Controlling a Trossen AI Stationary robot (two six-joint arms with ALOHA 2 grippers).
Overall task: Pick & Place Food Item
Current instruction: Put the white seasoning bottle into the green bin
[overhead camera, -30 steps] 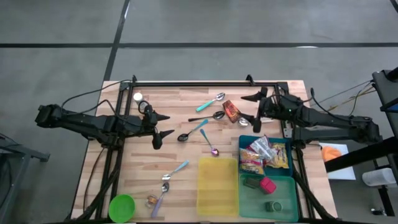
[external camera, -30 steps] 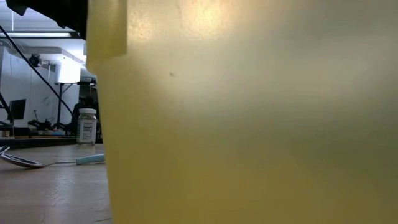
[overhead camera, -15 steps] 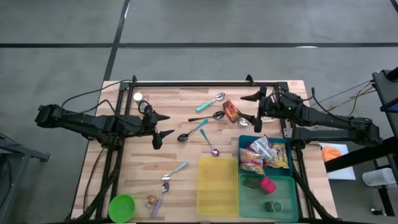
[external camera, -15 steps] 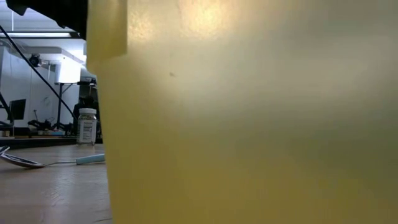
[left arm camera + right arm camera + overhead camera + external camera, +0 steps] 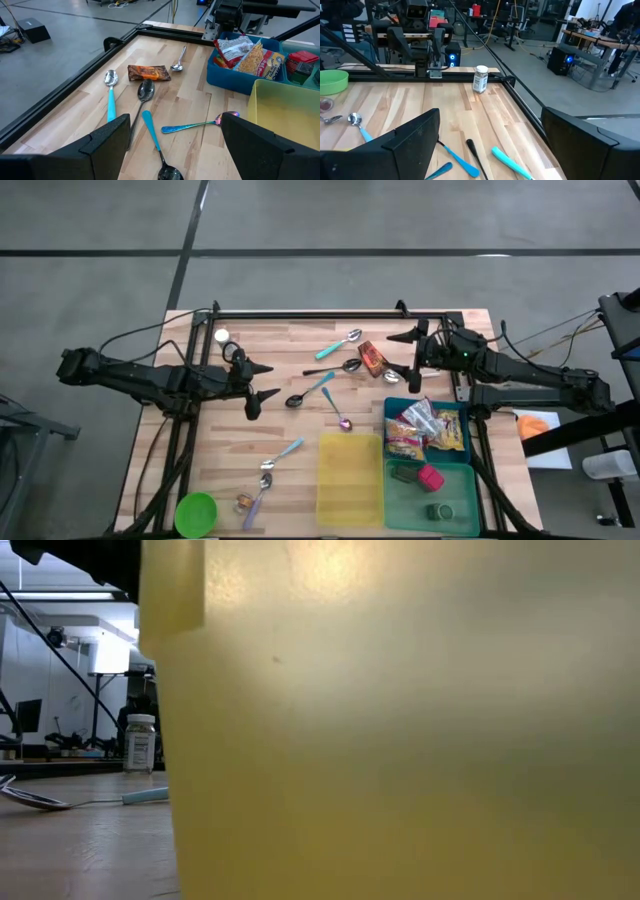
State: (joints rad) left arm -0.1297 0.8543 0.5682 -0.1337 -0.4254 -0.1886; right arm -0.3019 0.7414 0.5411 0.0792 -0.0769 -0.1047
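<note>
A brown-orange snack packet (image 5: 372, 358) lies flat on the wooden table at the far middle, also seen in the left wrist view (image 5: 148, 72). My right gripper (image 5: 397, 356) hovers open above the table, its fingertips just to the right of the packet. The packet does not show in the right wrist view. My left gripper (image 5: 262, 381) hovers open at the table's left middle, pointing toward the packet with nothing between its fingers. A blue bin (image 5: 392, 408) at the right holds several snack packets (image 5: 425, 430).
Several spoons (image 5: 312, 387) lie scattered around the packet and near the front left. A yellow bin (image 5: 350, 478) stands at the front and blocks most of the low view (image 5: 400, 740). There is also a green bin (image 5: 430, 490), a green bowl (image 5: 196, 513) and a white bottle (image 5: 221, 336).
</note>
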